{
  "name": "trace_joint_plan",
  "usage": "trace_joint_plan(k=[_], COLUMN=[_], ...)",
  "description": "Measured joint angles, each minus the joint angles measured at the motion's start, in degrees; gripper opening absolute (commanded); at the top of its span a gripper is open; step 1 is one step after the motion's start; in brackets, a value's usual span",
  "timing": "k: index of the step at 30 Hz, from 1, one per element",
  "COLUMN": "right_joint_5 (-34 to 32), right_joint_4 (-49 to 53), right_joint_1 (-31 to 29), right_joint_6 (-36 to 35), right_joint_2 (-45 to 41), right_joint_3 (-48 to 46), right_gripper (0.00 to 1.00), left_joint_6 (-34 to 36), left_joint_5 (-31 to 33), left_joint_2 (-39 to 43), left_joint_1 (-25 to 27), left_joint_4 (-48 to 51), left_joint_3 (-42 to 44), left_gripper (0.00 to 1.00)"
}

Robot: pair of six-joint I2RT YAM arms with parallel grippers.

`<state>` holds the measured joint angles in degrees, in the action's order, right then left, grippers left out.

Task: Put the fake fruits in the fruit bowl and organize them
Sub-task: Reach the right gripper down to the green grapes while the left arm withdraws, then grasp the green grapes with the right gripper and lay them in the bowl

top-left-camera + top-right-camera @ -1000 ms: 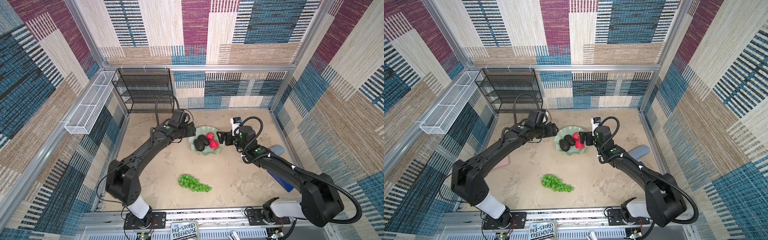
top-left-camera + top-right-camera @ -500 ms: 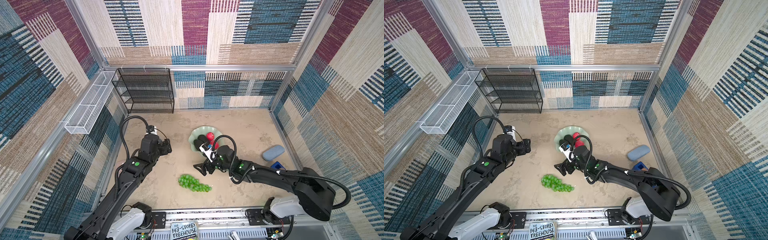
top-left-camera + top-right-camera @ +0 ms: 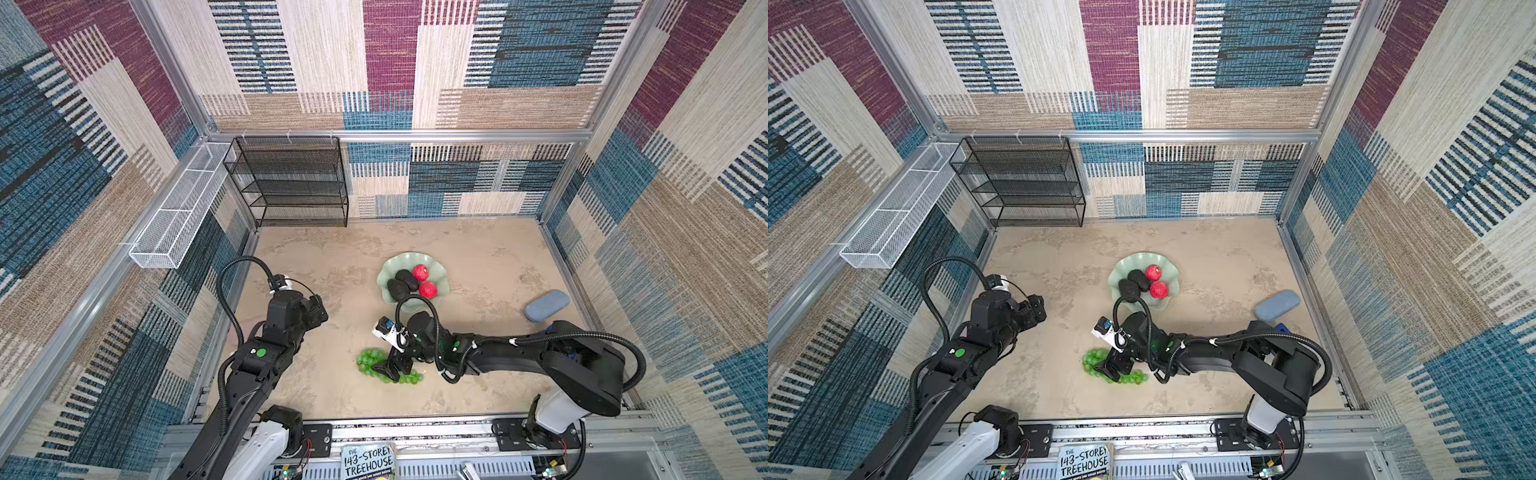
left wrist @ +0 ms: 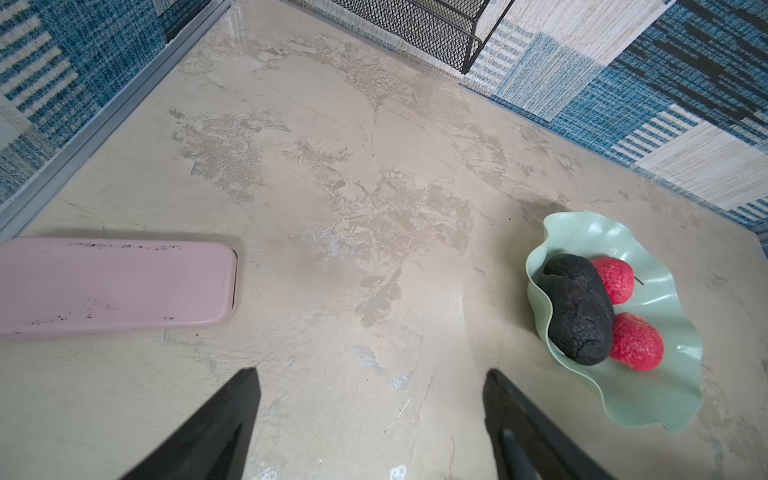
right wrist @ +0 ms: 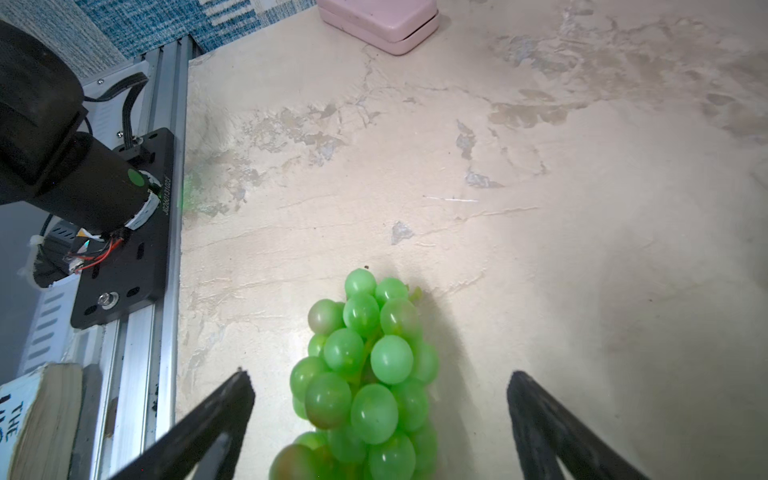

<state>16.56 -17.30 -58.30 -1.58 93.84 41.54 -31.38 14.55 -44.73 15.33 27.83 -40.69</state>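
the grapes [image 3: 368,360], a long bunch of glossy, translucent green beads, lie on the mottled beige stone-look table [image 3: 332,257] in the lower middle of both top views, outside the bowl [image 3: 392,266]. the bowl is smooth pale mint with a wavy rim and sits at centre frame. in it, two rough matte black avocados [image 3: 402,284] lie side by side, with two pebbly red apples [image 3: 420,273] just to their right.

the right gripper [image 5: 380,374] hangs over the bunch with its black fingers [image 5: 232,395] spread wide, one on each side. neither touches the grapes in the right wrist view. the left gripper [image 4: 372,371] is spread too, with nothing between its fingers, over bare table near a smooth pink case [image 4: 116,286] with rounded corners.

a second ago both grippers were at the bowl. since then the right has swung down to the grapes and the left has drawn back to the left side. the fruit has not shifted.
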Motion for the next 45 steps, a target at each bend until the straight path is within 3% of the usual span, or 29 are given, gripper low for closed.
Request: trace_joint_plan(k=[11,15,25,34,45], right_joint_5=[1.86,1.68,0.83,0.37,0.76], right_joint_4=[-0.94,-0.83,-1.18,1.79,9.14], right_joint_1=[-1.88,-1.95,-1.95,-0.15,12.66], right_joint_6=[-0.85,-1.09,-0.79,0.85,4.74], right_joint_2=[8.24,9.90,11.02,5.07,-2.64], right_joint_3=[3.13,4.11,5.75,8.72,17.81], right_gripper=[0.89,0.64,0.28,0.24,0.26], left_joint_6=[0.00,0.00,0.04,0.04,0.02], left_joint_5=[-1.81,-2.73,-4.02,-4.42,-5.77], left_joint_2=[-0.20,-0.11,-1.03,-1.01,-1.70], left_joint_1=[-1.66,-1.97,-2.95,-3.63,-4.33], left_joint_4=[0.04,0.02,-0.02,-0.11,-0.13], left_joint_3=[0.00,0.02,-0.48,-0.81,-1.09], left_gripper=[0.87,0.87,0.88,0.87,0.87])
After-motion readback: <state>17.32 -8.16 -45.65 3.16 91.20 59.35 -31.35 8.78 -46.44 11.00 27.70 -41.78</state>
